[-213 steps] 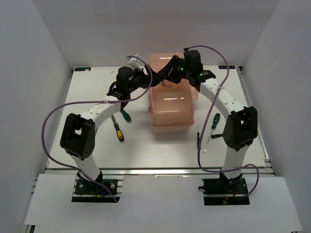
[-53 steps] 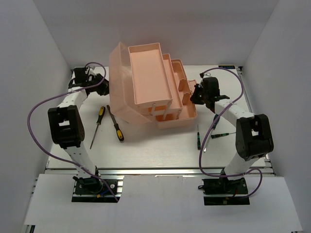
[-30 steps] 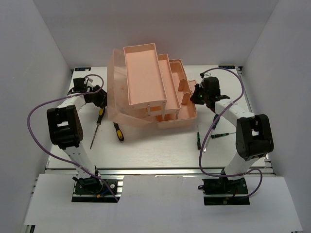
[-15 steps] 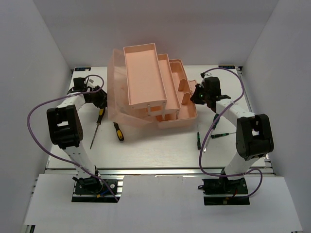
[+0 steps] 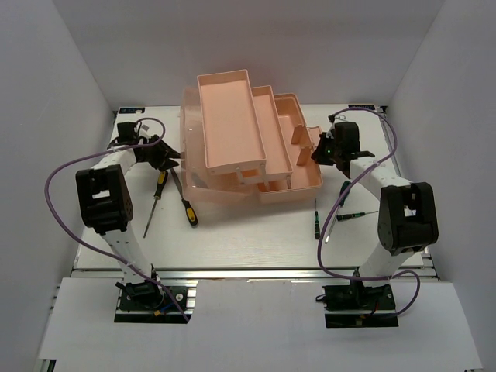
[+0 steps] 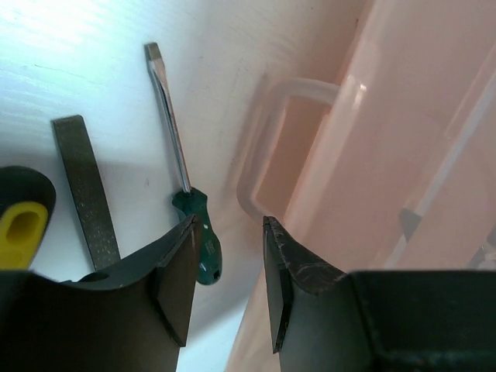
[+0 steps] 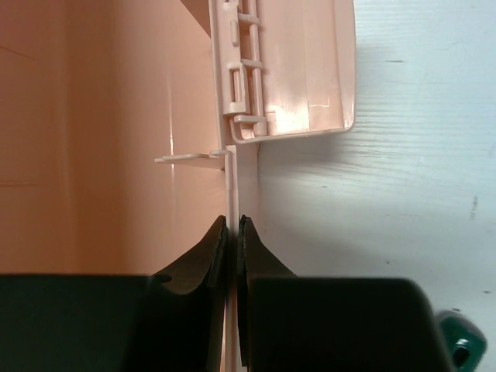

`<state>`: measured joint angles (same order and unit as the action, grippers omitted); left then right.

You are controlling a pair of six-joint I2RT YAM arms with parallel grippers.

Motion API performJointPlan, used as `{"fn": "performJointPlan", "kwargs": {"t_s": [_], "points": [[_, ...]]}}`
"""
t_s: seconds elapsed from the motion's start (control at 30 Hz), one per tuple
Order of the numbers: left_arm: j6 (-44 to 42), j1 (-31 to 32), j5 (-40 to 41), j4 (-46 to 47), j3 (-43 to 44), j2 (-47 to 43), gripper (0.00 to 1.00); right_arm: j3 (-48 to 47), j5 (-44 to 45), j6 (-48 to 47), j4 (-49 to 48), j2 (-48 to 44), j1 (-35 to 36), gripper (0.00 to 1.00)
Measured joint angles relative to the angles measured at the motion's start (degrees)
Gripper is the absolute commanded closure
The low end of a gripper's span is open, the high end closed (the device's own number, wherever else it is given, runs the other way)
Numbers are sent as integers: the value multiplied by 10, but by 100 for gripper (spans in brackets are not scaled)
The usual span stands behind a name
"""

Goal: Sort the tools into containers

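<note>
White grained tabletop (image 5: 248, 240), with white wall panels (image 5: 77, 70) on three sides. Pink toolbox (image 5: 232, 116) sits mid-table toward the back, trays fanned out. Right gripper (image 7: 232, 232) is pinched on the toolbox's right wall edge. Left gripper (image 6: 229, 232) has its fingers parted and holds nothing, beside the lid handle (image 6: 271, 132). A green screwdriver (image 6: 203, 240) lies on the tabletop below.

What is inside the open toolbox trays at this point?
No tools show in the top tray or the tray below it. The bottom of the toolbox is mostly covered by them, so its contents cannot be seen.
</note>
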<state>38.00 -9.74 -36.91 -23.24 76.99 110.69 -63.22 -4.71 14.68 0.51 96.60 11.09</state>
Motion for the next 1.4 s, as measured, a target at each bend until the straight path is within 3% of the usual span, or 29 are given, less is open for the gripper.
{"fn": "performJointPlan", "kwargs": {"t_s": [0.7,0.73,0.77,0.87,0.97,1.07,1.4], "points": [[44,19,-56,50,7,18,51,28,-12,10,-18,-15,-37,100],[42,19,-55,49,7,18,51,28,-16,9,-18,-15,-38,98],[39,19,-55,45,7,18,51,28,-21,8,-18,-15,-39,81],[25,20,-31,14,12,18,50,28,-53,-3,-12,-15,-42,59],[8,25,24,-46,29,17,47,29,-101,-27,11,-15,-43,46],[0,35,85,-100,47,11,47,29,-140,-50,24,-15,-43,38],[19,109,244,-203,109,32,44,21,-188,-109,51,-15,-50,34]]}}
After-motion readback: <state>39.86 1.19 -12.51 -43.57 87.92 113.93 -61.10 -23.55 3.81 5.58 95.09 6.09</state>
